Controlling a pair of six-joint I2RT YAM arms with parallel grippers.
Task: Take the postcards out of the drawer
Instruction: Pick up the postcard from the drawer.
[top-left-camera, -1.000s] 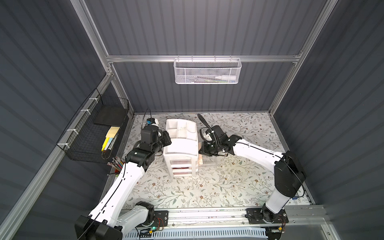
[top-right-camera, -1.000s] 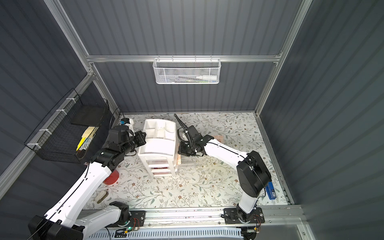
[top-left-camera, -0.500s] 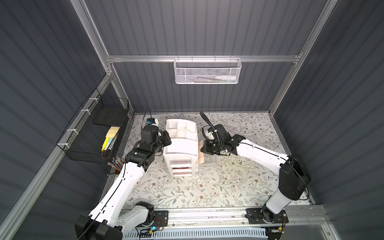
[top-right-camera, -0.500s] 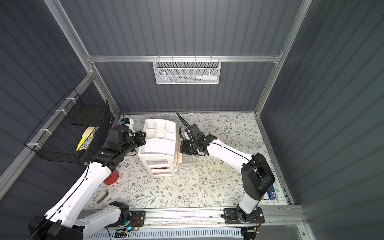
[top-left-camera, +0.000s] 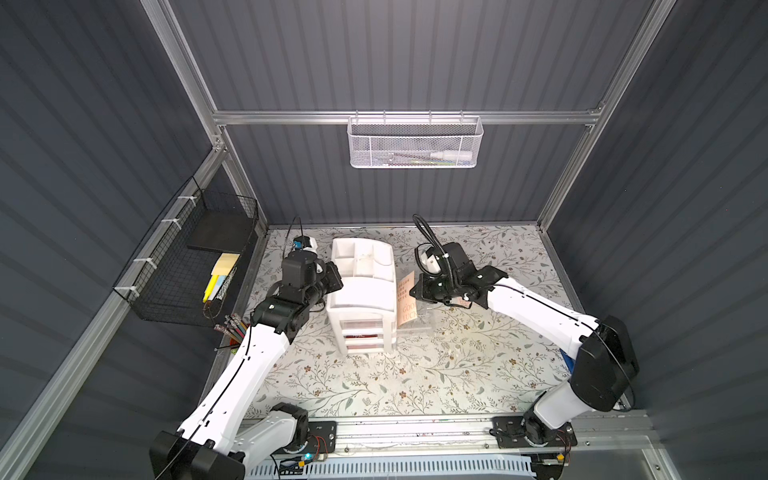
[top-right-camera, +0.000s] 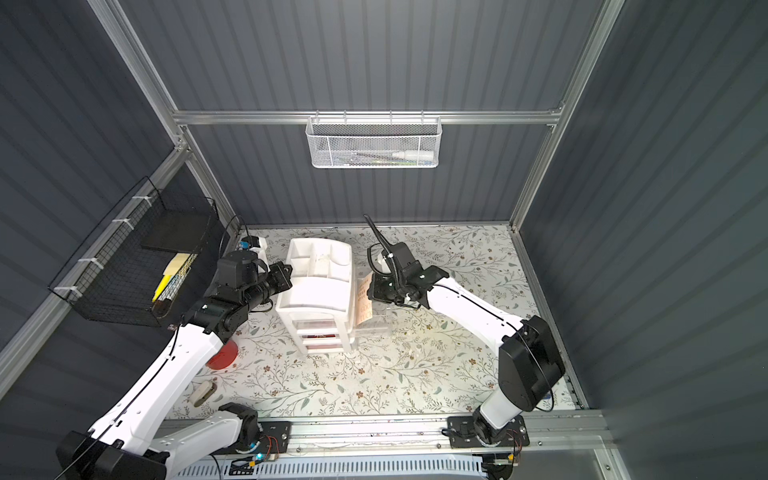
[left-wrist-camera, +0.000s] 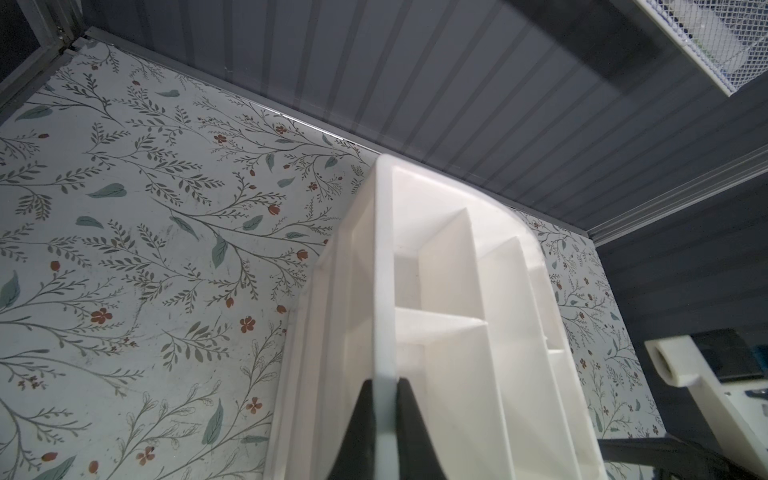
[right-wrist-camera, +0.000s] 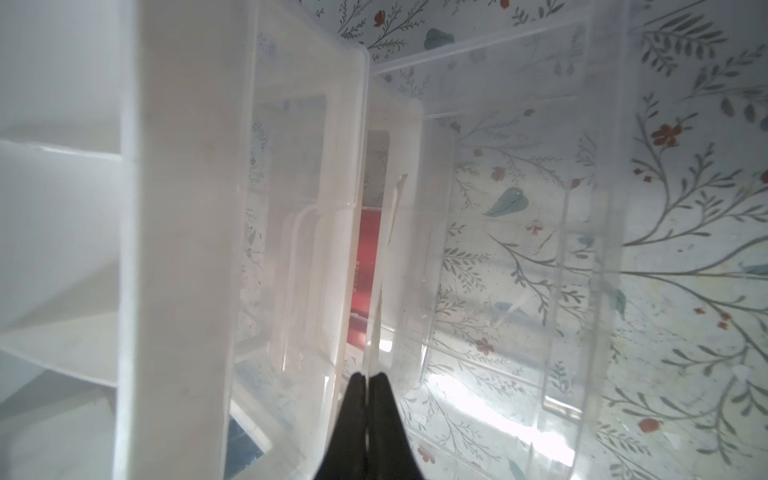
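A pale peach postcard (top-left-camera: 406, 300) (top-right-camera: 363, 301) with dark print stands on edge just right of the white drawer unit (top-left-camera: 360, 293), over a clear drawer (top-left-camera: 420, 322) pulled out of the unit. My right gripper (top-left-camera: 415, 291) (right-wrist-camera: 368, 376) is shut on that postcard's upper edge; in the right wrist view it shows edge-on (right-wrist-camera: 377, 299). Red shows through the unit's drawer fronts (top-left-camera: 360, 332). My left gripper (top-left-camera: 334, 280) (left-wrist-camera: 384, 380) is shut on the left wall of the unit's top tray (left-wrist-camera: 384, 270).
A black wire basket (top-left-camera: 187, 266) with yellow sticky notes hangs on the left wall. A white mesh basket (top-left-camera: 413, 143) hangs on the rear wall. A cup of coloured pencils (top-left-camera: 230, 328) and a red disc (top-right-camera: 222, 355) sit by the left arm.
My right gripper has drawn a little to the right and tightened on the peach postcard, which now stands more upright beside the unit. The left arm has not moved.
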